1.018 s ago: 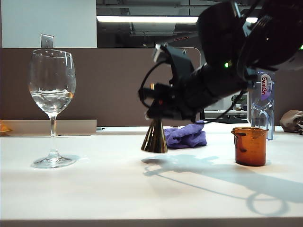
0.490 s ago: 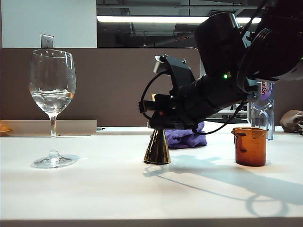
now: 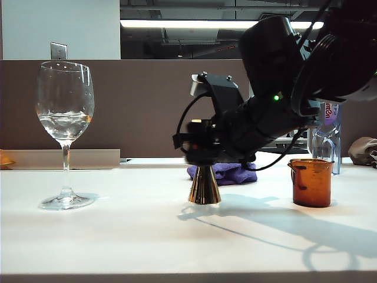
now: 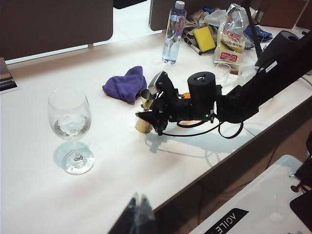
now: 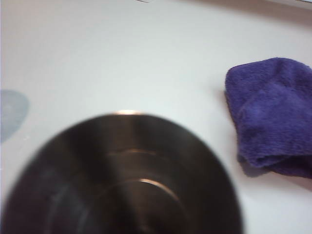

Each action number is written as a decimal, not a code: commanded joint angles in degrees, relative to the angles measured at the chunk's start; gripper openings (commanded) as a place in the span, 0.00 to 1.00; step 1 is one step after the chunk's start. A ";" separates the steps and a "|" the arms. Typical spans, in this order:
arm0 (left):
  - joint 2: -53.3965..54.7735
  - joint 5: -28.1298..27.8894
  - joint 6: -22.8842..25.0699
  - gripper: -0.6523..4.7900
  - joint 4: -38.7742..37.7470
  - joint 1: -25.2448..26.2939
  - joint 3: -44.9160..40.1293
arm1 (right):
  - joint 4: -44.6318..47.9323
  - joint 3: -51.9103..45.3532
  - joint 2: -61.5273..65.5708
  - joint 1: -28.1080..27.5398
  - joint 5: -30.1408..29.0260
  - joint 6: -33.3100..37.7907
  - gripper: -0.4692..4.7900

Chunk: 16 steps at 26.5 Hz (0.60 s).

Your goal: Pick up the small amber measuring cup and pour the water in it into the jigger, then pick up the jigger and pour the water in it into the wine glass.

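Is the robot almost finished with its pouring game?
Nearly, it seems. The wine glass already has water in it, and the amber measuring cup stands alone on the table. The jigger stands upright on the table with the right gripper around its top. The left gripper waits far away. What's left is probably just letting go.

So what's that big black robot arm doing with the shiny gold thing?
The right end effector is around the top of the gold jigger, which stands upright on the white table in front of a purple cloth. Whether it grips the jigger can't be told. The wine glass on the left already has water in it. The amber measuring cup sits on the right. The left end effector hangs back, away from everything.
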 commanded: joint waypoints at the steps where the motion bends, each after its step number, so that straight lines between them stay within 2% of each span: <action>1: 0.04 0.07 -0.17 0.12 -0.17 -0.02 0.17 | 1.40 0.02 -0.17 0.24 0.07 -0.02 0.71; 3: 0.04 0.07 -0.17 0.12 -0.17 -0.02 0.17 | 2.34 0.02 -0.31 0.70 1.99 -0.02 0.80; 6: 0.04 0.07 -0.17 0.12 -0.17 -0.02 0.17 | 2.45 0.02 -0.33 1.11 4.33 0.00 0.85; 16: 0.04 0.07 -0.17 0.12 -0.17 -0.02 0.17 | 2.91 -2.34 -3.41 2.25 6.38 0.02 0.85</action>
